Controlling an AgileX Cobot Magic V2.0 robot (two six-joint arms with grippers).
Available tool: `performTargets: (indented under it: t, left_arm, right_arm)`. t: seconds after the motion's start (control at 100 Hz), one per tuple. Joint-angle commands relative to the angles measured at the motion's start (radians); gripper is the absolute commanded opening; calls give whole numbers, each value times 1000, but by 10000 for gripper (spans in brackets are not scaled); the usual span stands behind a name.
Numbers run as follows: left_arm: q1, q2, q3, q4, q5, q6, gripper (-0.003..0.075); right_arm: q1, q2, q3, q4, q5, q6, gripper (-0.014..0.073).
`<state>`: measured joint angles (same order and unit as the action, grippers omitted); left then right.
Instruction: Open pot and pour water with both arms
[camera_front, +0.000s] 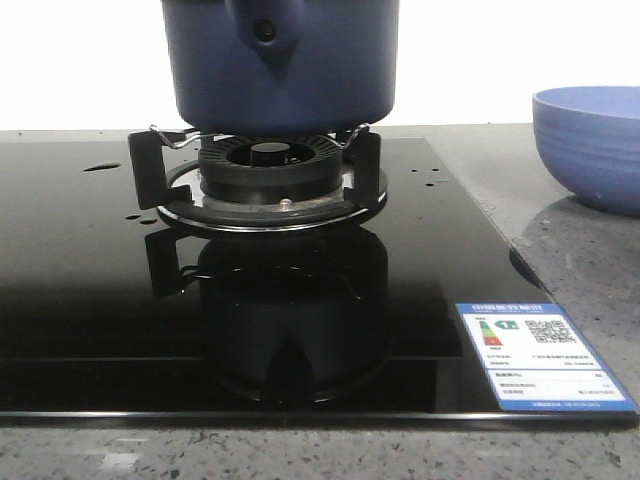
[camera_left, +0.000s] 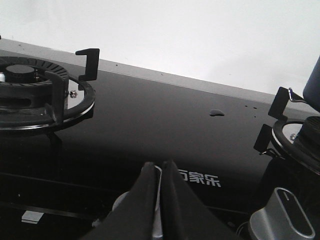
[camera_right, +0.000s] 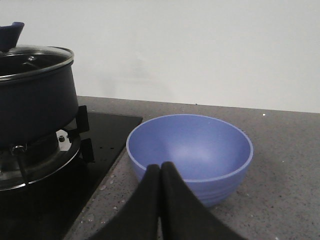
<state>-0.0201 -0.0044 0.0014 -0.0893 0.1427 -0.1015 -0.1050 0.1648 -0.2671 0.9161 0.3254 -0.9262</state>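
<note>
The dark navy-blue pot (camera_front: 280, 65) stands on the right burner's grate (camera_front: 265, 165), its handle socket with a round hole facing the front camera. In the right wrist view the pot (camera_right: 35, 100) carries a glass lid with a metal rim (camera_right: 37, 56). Water shows as a small puddle (camera_left: 216, 112) and drops (camera_front: 101, 167) on the black cooktop. My left gripper (camera_left: 161, 167) is shut and empty, low over the cooktop between the two burners. My right gripper (camera_right: 160, 167) is shut and empty, just in front of the bowl. Neither gripper shows in the front view.
A lighter blue ribbed bowl (camera_right: 190, 150) sits empty on the grey stone counter right of the cooktop (camera_front: 590, 145). The bare left burner (camera_left: 30, 90) stands apart from the pot's burner. A silver knob (camera_left: 282, 220) lies near the left gripper. Drops (camera_right: 105, 187) dot the counter edge.
</note>
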Motion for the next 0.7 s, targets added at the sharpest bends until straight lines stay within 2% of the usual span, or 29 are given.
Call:
performTargets:
  t: [0.0,0.47,0.63,0.69]
  left_arm:
    - [-8,-26,33,-10,-72,-12,-19]
    - [-8,-26,33,-10,-72,-12,-19]
    - [-8,-26,33,-10,-72,-12,-19]
    - [-8,-26,33,-10,-72,-12,-19]
  right_arm:
    - [2,8,-26,24,-50,-8,-57]
    - [2,8,-26,24,-50,-8,-57]
    - [2,8,-26,19,-110,-6,-57]
    - [2,8,-26,-75,-132,91,-57]
